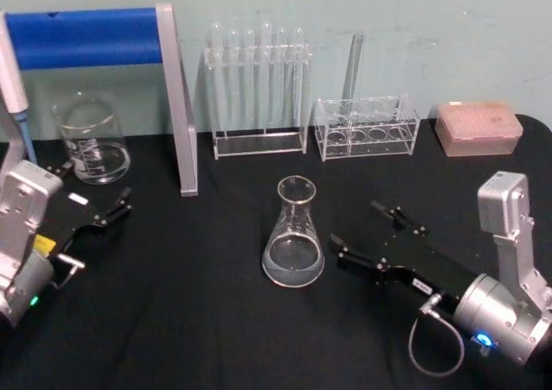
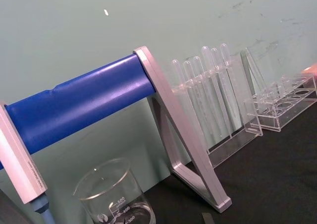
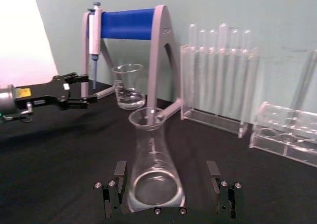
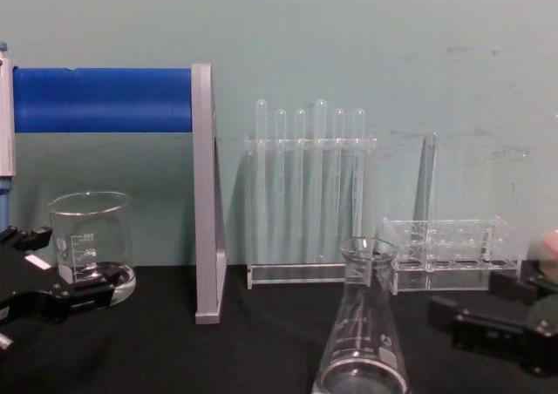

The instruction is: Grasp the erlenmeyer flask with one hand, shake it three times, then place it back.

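Note:
The erlenmeyer flask (image 1: 293,235) (image 4: 362,337) stands upright mid-table on the black cloth, clear glass with a little liquid in its wide base. My right gripper (image 1: 355,226) (image 4: 475,296) lies low just to its right, open, pointing at the flask with a small gap to the fingertips. In the right wrist view the flask (image 3: 153,169) stands centred in front of the open right gripper (image 3: 167,177), its base framed by the two fingers (image 3: 120,174). My left gripper (image 1: 95,187) (image 3: 74,89) (image 4: 61,268) rests open at the far left, near the beaker and well away from the flask.
A squat beaker (image 1: 90,140) (image 2: 114,194) stands back left beside a pipette stand (image 1: 177,105) with a blue bar, a pipette (image 1: 13,79) hanging on it. A test tube rack (image 1: 259,88), a lower rack (image 1: 366,127) and a pink tip box (image 1: 479,127) line the back.

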Motion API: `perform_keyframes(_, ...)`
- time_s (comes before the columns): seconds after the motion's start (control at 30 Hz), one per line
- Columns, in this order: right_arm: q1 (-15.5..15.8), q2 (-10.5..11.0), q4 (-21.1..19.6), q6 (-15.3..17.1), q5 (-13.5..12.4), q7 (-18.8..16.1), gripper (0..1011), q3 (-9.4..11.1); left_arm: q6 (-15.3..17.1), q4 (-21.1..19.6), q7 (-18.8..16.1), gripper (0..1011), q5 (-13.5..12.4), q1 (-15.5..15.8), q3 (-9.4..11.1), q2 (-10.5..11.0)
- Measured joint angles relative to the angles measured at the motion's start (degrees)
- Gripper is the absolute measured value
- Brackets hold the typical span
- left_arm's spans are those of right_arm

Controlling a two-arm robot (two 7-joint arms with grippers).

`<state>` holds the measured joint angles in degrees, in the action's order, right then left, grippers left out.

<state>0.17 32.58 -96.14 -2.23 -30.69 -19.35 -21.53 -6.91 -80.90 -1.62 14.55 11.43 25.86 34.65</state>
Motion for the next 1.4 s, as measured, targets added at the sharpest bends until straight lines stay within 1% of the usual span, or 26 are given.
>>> perform_keyframes(0.13, -0.43, -0.97, 0.57, 0.71, 0.06, -0.87, 1000, -0.40, 0.00, 0.00, 0.00, 1001, 0.00, 0.00, 0.00, 0.00)
perform_keyframes(0.23, -0.96, -1.72, 1.19, 1.00, 0.62, -1.39, 1000, -0.66, 0.00, 0.00, 0.00, 1000, 0.00, 0.00, 0.00, 0.00)
perform_keyframes(0.37, -2.05, -2.96, 2.37, 1.14, 1.86, -2.12, 1000, -1.16, 0.00, 0.00, 0.00, 1001, 0.00, 0.00, 0.00, 0.00)
perform_keyframes(0.43, -2.20, -3.10, 2.52, 1.15, 2.06, -2.20, 1000, -1.23, 0.00, 0.00, 0.00, 1001, 0.00, 0.00, 0.00, 0.00)
perform_keyframes(0.6, -3.62, -4.61, 4.02, 1.17, 3.82, -2.86, 1000, -1.70, 0.00, 0.00, 0.00, 1001, 0.00, 0.00, 0.00, 0.00)
perform_keyframes(1.1, -6.07, -7.83, 7.13, 1.38, 7.04, -3.70, 1000, -1.77, 0.00, 0.00, 0.00, 1001, 0.00, 0.00, 0.00, 0.00)
perform_keyframes(1.4, -7.99, -9.88, 9.70, 1.06, 9.03, -4.18, 1000, -1.86, 0.00, 0.00, 0.00, 1001, 0.00, 0.00, 0.00, 0.00)
